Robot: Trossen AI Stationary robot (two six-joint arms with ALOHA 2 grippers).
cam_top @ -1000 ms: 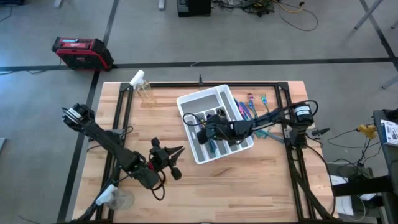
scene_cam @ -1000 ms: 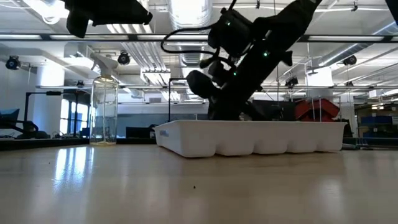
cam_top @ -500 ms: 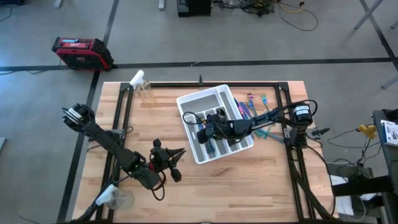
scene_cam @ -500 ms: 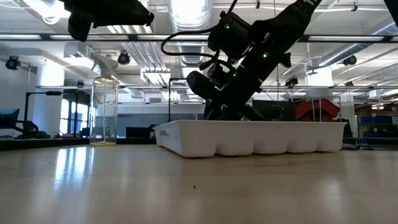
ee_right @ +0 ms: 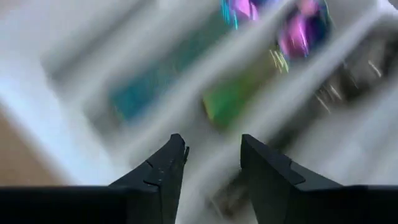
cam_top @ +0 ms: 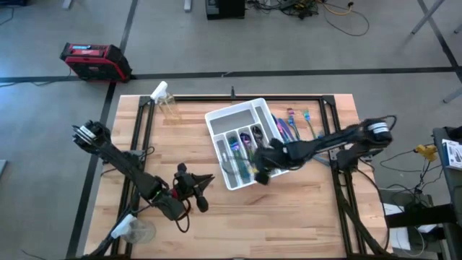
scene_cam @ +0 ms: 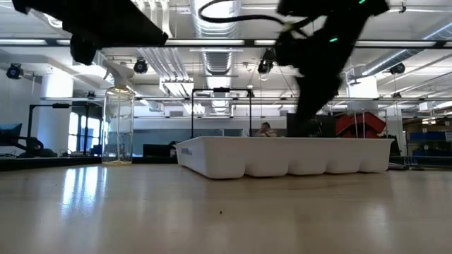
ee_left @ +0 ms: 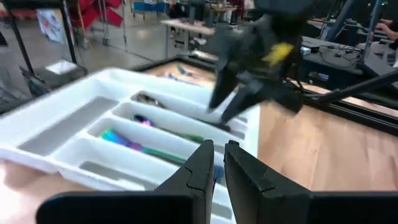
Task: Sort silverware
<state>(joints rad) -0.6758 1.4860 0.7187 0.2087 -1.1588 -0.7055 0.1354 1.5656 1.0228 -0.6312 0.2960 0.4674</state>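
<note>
- The tray (cam_top: 219, 118) is white, with grey compartment floors and white dividers.
- The silverware in the tray (ee_left: 140, 147) shimmers from teal and blue through green to purple; some pieces (cam_top: 257, 133) look dark.
- The loose silverware (cam_top: 291, 123) on the table shows blue, pink and green.
- The table (cam_top: 303, 209) is pale wood with fine plank lines, edged by a black frame (cam_top: 141, 130).
- Both arms are black; the right gripper (ee_right: 211, 163) has dark fingers.
- The spray bottle (scene_cam: 118, 120) is clear with a white top.
- The case (cam_top: 94, 61) on the grey floor is red and black.
</note>
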